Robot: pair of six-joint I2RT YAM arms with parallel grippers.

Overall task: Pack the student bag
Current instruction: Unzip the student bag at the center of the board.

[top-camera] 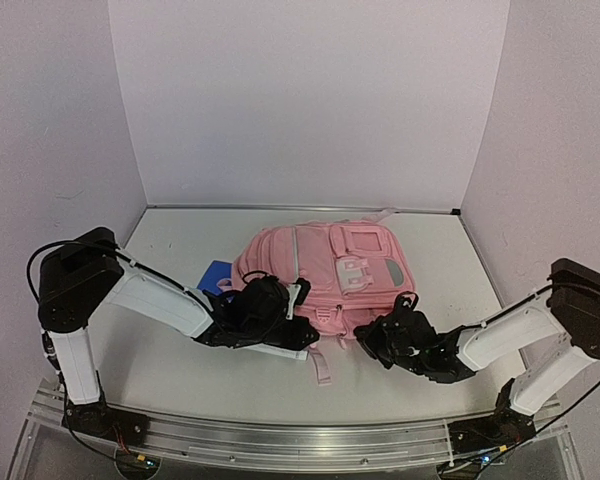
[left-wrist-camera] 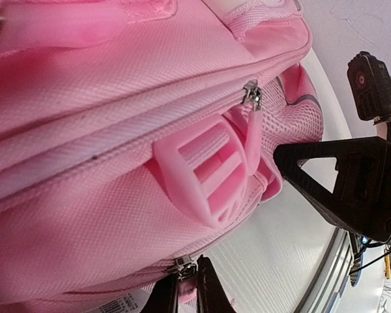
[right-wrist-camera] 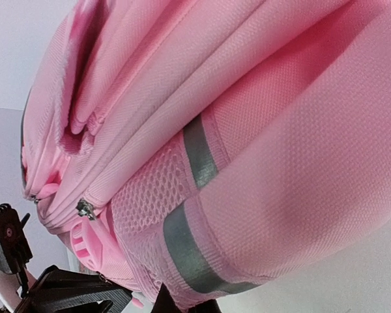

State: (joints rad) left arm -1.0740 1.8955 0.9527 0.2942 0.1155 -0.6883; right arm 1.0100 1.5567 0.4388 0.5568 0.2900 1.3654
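Note:
The student bag (top-camera: 320, 268), a large pink backpack with grey reflective strips, lies on the table's middle. My left gripper (top-camera: 283, 322) is at its near left edge. In the left wrist view the gripper (left-wrist-camera: 188, 282) is shut on a pink-tabbed zipper pull (left-wrist-camera: 184, 268) at the bag's lower seam. A second zipper slider (left-wrist-camera: 251, 94) and a pink plastic buckle (left-wrist-camera: 202, 171) sit above it. My right gripper (top-camera: 380, 338) is at the bag's near right corner. In the right wrist view the gripper (right-wrist-camera: 186, 305) pinches the bag's (right-wrist-camera: 247, 130) bottom edge below the mesh pocket (right-wrist-camera: 146, 195); only the fingertips show.
A blue flat thing (top-camera: 215, 275) lies partly under the bag's left side. A loose pink strap (top-camera: 321, 365) trails toward the near edge. The right arm's black gripper (left-wrist-camera: 352, 186) stands close to my left gripper. White walls enclose the table on three sides.

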